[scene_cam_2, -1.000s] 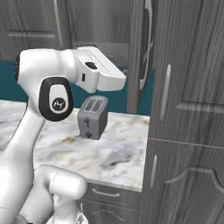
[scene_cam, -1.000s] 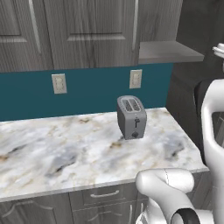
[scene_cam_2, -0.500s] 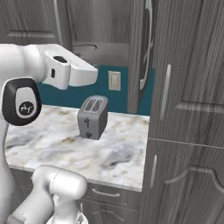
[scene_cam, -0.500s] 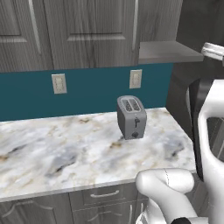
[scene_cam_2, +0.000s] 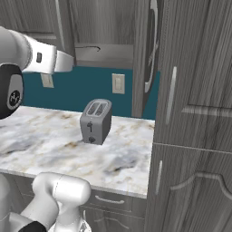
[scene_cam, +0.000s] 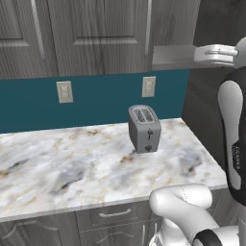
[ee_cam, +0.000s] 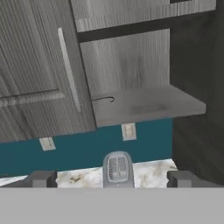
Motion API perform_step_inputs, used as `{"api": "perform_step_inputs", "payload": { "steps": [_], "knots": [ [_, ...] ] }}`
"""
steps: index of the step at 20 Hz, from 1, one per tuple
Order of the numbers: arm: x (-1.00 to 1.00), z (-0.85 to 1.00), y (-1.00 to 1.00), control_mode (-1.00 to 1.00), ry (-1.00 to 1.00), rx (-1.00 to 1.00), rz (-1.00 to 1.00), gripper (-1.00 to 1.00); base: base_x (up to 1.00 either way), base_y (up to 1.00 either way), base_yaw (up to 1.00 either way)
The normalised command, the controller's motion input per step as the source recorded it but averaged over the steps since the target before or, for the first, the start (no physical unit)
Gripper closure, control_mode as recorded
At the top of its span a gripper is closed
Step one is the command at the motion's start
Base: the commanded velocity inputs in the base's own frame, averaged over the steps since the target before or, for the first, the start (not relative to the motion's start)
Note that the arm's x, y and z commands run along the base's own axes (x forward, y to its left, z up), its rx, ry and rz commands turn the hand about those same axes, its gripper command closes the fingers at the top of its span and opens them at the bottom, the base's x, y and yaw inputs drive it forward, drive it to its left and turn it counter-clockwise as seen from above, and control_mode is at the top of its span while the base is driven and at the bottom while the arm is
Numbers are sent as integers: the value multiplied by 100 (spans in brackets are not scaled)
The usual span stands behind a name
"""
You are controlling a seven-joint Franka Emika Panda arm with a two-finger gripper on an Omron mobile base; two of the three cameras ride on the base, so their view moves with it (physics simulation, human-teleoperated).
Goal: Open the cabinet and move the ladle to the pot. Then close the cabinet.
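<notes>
The cabinet's right door (scene_cam_2: 152, 59) stands swung open, edge-on in the right base view, baring the plain grey shelf (ee_cam: 144, 103) (scene_cam_2: 106, 55) (scene_cam: 173, 55). A thin dark curved thing (ee_cam: 104, 99) (scene_cam_2: 93, 47) lies at the shelf's left back; I cannot tell whether it is the ladle. The neighbouring door (ee_cam: 39, 65) is closed, with its silver bar handle (ee_cam: 68, 70). My gripper (ee_cam: 111, 179) is open and empty, fingertips (ee_cam: 41, 178) wide apart, well back from the shelf and facing it. The pot is out of view.
A grey toaster (scene_cam: 144, 129) (scene_cam_2: 95, 120) (ee_cam: 117, 168) stands on the marble counter (scene_cam: 72, 163) below the shelf. Two wall outlets (scene_cam: 149, 86) sit on the teal backsplash. A tall dark cabinet (scene_cam_2: 195, 113) flanks the counter's right end. My white forearm (scene_cam: 216, 53) (scene_cam_2: 45, 59) hangs at shelf height.
The arm has lifted and swung away from in front of the toaster, leftward in the right base view; its white link now shows at the top right of the left base view. The gripper stays open.
</notes>
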Motion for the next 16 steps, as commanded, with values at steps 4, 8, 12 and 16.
{"api": "perform_step_inputs", "payload": {
  "steps": [4, 8, 12, 16],
  "knots": [
    [6, 0, 59, -100, 0, 3, 29, -100, 0, 0, 0],
    [19, 0, 44, -100, 0, 0, 8, -100, 0, 0, 0],
    [13, 0, 39, -100, 0, 0, 1, -100, 0, 0, 0],
    [22, 0, 25, -100, 0, 0, 0, -100, 0, 0, 0]
  ]
}}
